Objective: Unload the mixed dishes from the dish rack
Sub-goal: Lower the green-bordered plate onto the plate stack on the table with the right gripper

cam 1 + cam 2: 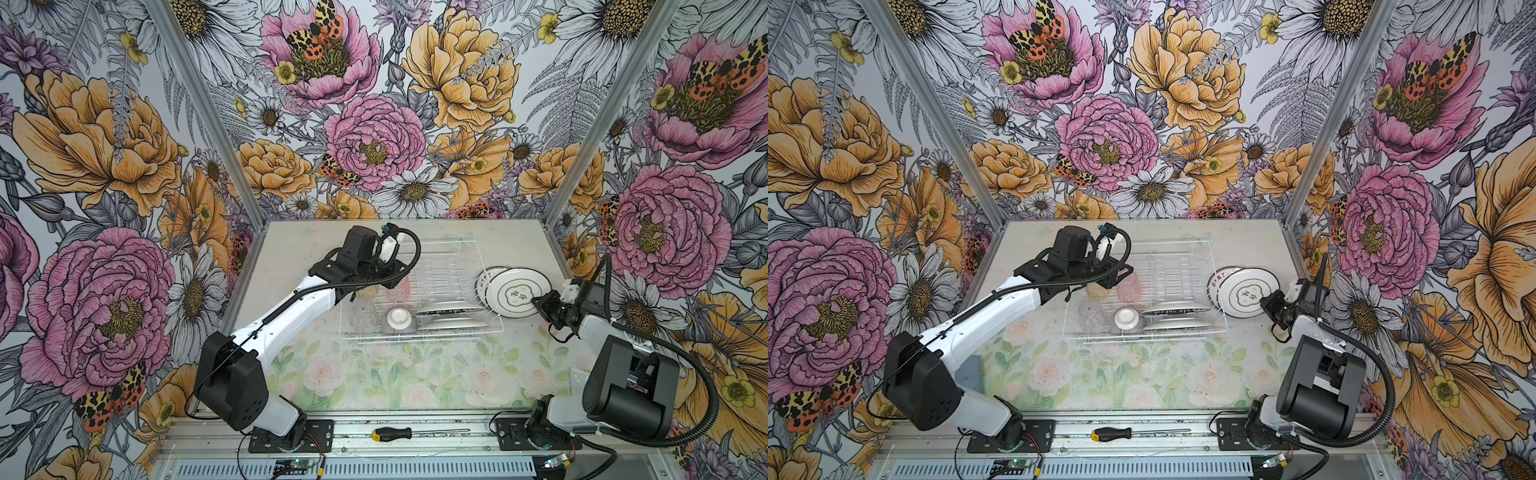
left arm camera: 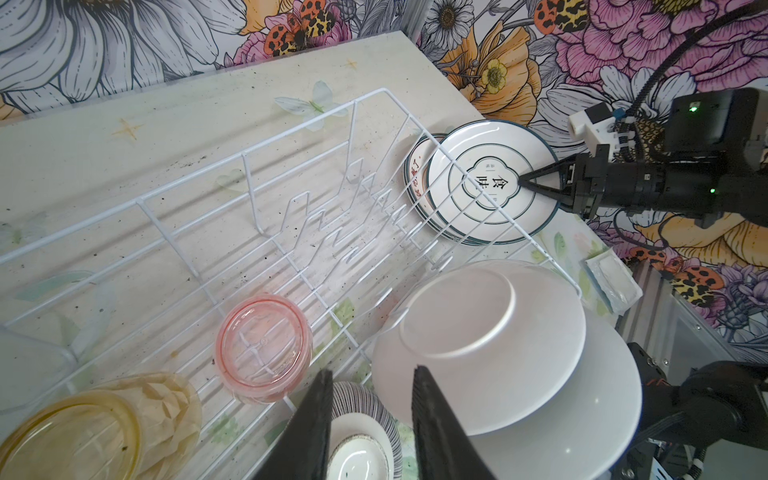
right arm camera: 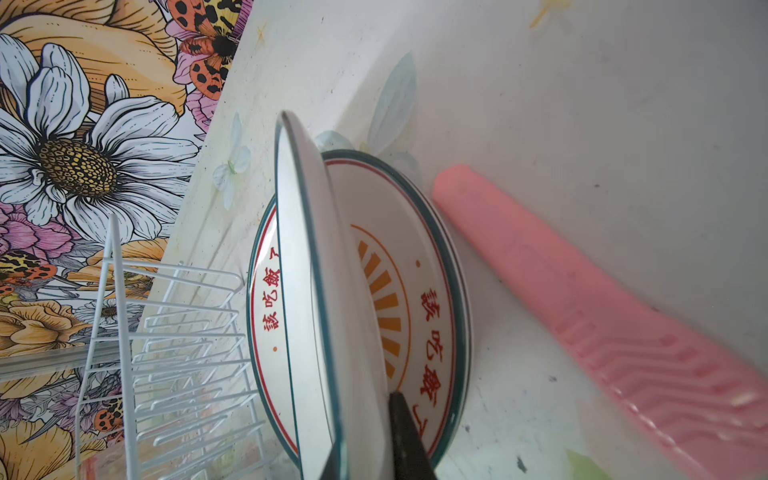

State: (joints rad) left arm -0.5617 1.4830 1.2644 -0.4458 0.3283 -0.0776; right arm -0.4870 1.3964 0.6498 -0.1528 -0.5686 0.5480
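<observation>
The white wire dish rack [image 1: 457, 249] [image 1: 1183, 249] holds an amber tumbler [image 2: 104, 428], a pink tumbler [image 2: 264, 349] [image 1: 398, 289], a clear tumbler [image 1: 365, 316], an upside-down ribbed bowl [image 1: 400, 321] [image 2: 365, 436] and two leaning white plates [image 1: 451, 309] [image 2: 490, 316]. My left gripper [image 2: 372, 415] hangs open above the bowl, holding nothing. Right of the rack, my right gripper [image 1: 536, 301] [image 3: 365, 432] is shut on the rim of a green-rimmed plate [image 1: 517, 293] [image 3: 307, 291]. That plate lies tilted over a red-printed plate [image 3: 415, 291] [image 1: 484, 279] on the table.
A screwdriver [image 1: 392, 434] lies on the front rail. A small white packet [image 2: 611, 282] sits at the table's right edge. A pink ribbed strip [image 3: 582, 311] shows beside the two plates. The flowered walls stand close behind and to both sides.
</observation>
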